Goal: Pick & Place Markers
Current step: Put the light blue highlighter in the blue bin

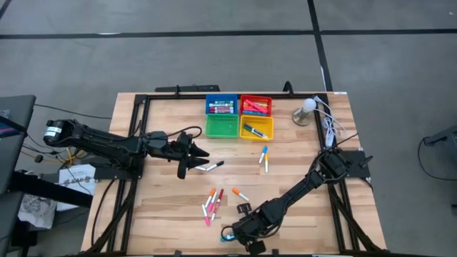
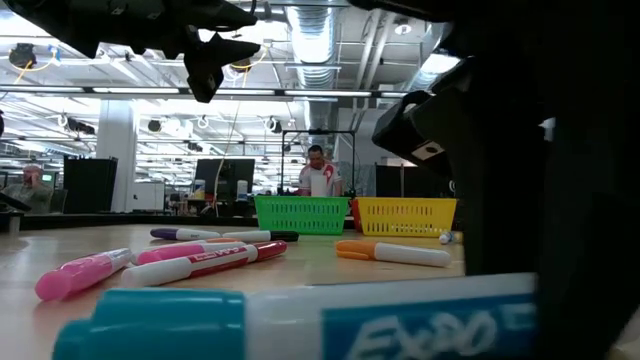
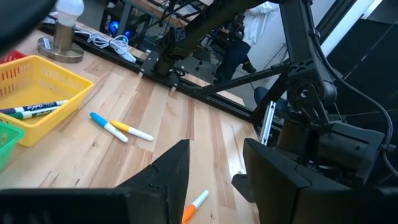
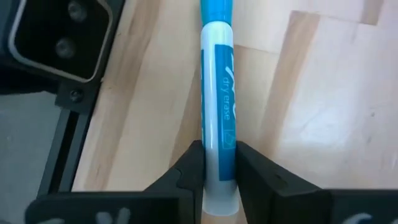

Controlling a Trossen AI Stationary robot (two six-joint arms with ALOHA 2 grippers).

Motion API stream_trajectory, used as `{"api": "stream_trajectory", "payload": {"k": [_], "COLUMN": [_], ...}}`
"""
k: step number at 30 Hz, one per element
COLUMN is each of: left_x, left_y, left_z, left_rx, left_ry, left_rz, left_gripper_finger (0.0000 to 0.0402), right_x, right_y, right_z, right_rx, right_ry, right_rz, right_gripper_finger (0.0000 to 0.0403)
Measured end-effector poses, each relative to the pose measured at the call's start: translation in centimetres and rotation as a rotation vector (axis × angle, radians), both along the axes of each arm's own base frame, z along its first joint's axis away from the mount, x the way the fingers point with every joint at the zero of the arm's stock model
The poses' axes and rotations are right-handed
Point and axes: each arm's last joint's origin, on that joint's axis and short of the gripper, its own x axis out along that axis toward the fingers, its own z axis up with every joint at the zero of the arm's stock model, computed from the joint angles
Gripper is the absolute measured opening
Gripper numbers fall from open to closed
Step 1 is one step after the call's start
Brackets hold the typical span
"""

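Observation:
A blue-capped marker with a white, blue-labelled barrel lies along the table's near edge, and my right gripper is shut on it. In the high view that gripper stands at the front middle. The same marker fills the low view's foreground. Loose markers lie on the wood: pink, red and orange ones, an orange one, a blue and a yellow one, a dark one. My left gripper hovers open over the left middle of the table. My right gripper pinches the marker's barrel between its two fingers, close to the end opposite the cap. The fingers come steeply from above and lie across the marker. The marker seems to lie flat on the wood.
Four small trays stand at the back: blue, red, green, yellow, some holding markers. A lamp with a bulb and a white cable sit at the back right. A black frame rail borders the table.

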Motion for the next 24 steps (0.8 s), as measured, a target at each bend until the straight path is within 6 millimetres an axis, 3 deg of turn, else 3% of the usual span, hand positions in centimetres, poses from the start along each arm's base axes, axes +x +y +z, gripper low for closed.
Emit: {"api": "stream_trajectory", "payload": {"k": [11,20,24], "left_x": [0.0,0.0,0.0], "left_y": [0.0,0.0,0.0], "left_z": [0.0,0.1,0.1], "left_rx": [0.0,-0.001,-0.001], "left_ry": [-0.005,-0.011,-0.013], "left_rz": [0.0,0.0,0.0], "left_gripper_finger": [0.015,0.015,0.015], "right_x": [0.6,1.0,0.7], "right_y": [0.0,-2.2,-3.4], "right_z": [1.6,4.2,6.3], "right_rx": [0.019,0.012,0.024], "right_ry": [-0.02,-0.003,-0.002], "right_rz": [-0.008,-0.049,-0.045], "right_gripper_finger": [0.0071,0.0072,0.0072]}}
